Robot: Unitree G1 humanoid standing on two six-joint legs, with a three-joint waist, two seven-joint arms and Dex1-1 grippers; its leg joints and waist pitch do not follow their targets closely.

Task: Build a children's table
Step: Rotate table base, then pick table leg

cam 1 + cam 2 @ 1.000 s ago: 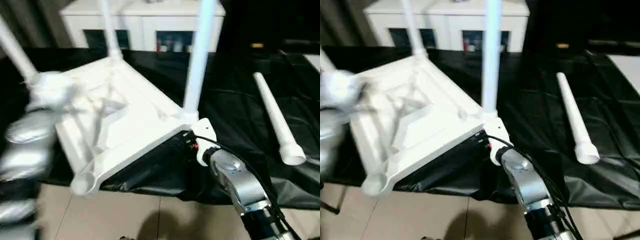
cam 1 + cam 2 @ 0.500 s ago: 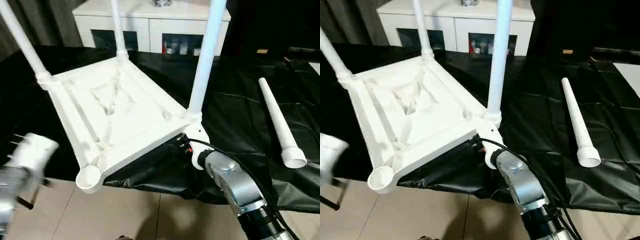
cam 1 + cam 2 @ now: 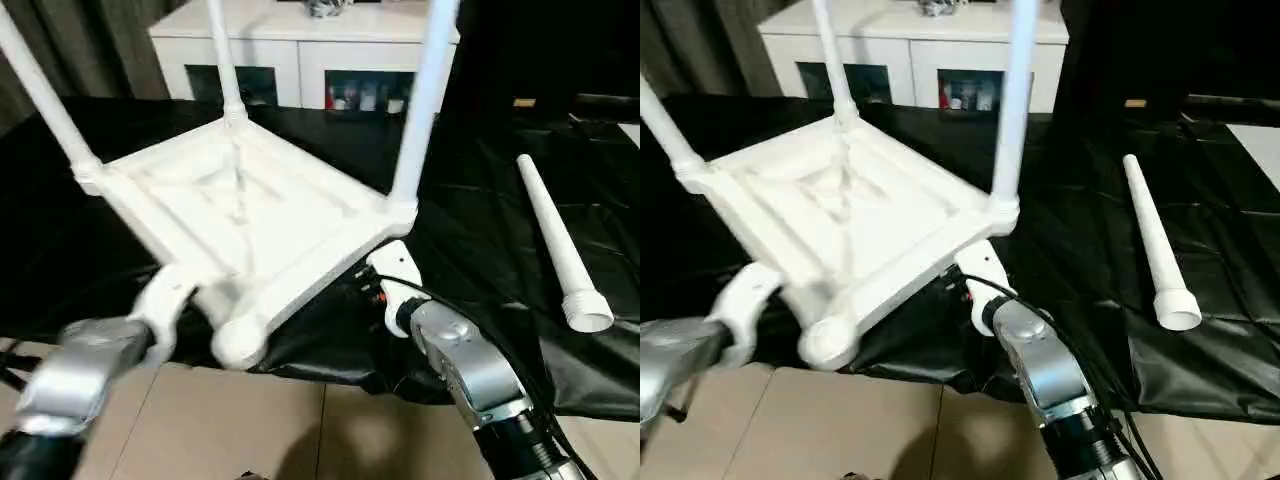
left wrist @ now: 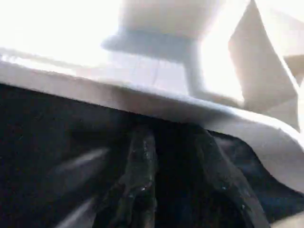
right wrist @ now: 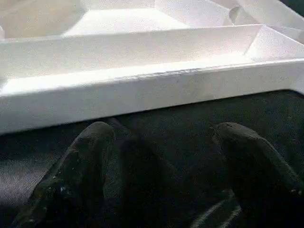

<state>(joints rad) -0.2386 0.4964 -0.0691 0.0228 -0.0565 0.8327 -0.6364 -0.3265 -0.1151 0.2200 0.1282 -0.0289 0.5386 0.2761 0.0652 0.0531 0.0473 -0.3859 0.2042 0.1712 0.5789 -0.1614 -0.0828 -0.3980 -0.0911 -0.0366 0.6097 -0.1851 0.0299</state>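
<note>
The children's table top lies upside down on the black work table, ribbed underside up. Three white legs stand in its sockets: left, back and right. The near corner socket is empty and juts past the work table's front edge. A loose leg lies on the black cover at the right. My left gripper sits under the top's near-left rim, fingers slightly apart with nothing between them. My right gripper is open just below the near-right rim.
A white cabinet with glass doors stands behind the black-covered work table. Tiled floor lies in front. My silver left forearm and right forearm reach in from below.
My left arm has swung in from the lower left to the top's near-left rim. The top's near corner has shifted right. The right arm has hardly moved.
</note>
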